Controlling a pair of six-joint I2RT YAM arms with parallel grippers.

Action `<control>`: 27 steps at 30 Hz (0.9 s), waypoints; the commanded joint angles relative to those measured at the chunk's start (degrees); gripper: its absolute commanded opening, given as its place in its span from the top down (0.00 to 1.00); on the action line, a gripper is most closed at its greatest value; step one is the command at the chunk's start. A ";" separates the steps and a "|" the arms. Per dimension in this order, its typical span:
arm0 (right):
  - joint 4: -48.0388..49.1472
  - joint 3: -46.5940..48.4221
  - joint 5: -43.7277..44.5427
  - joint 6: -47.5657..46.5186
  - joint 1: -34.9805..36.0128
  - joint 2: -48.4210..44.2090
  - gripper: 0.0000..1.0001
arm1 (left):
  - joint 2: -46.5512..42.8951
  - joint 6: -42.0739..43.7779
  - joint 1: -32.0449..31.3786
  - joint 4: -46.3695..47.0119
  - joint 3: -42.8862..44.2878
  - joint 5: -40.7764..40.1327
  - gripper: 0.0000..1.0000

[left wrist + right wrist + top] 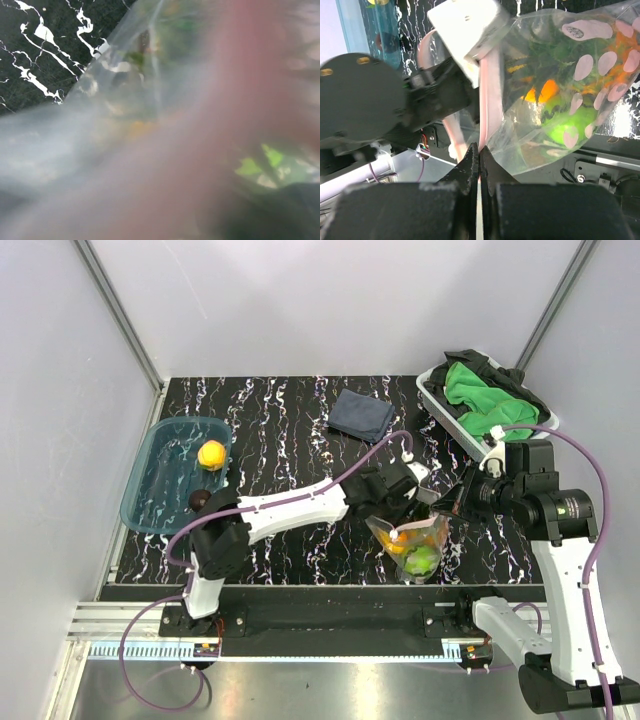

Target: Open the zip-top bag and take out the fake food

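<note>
Pinched clear crinkly plastic zip-top bag's [418,545] pink strip [487,100] tight in right gripper [479,150], at black marbled table's [290,430] near middle, orange and green fake food [555,127] inside; couldn't tell left gripper's [412,490] fingers.

Bag [415,545] is sitting at the table [280,440] front, right of centre, with food [422,558] lying inside. Left gripper [408,498] is reaching into its open mouth, right gripper [448,502] just to its right. Tub [150,490] is standing far left, holding two loose pieces [211,454]. Folded cloth [362,414] is lying behind centre. Basket [432,390], back right, is holding cloths [480,390].
</note>
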 commanded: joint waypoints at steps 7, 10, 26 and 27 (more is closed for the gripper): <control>2.57 2.31 2.05 -3.06 -0.15 1.62 1.00 | -13.95 2.62 0.35 -2.59 4.97 3.45 1.00; 2.66 2.32 2.58 -3.50 -0.15 1.80 1.00 | -16.85 3.67 0.35 -2.60 6.37 3.80 1.00; 3.28 1.53 3.46 -3.15 -0.07 2.24 1.00 | -28.36 5.26 2.80 -2.42 12.36 -4.45 1.00; 3.28 1.52 3.46 -3.23 -0.07 2.32 1.00 | -29.42 5.00 4.64 -2.42 12.09 -5.07 1.00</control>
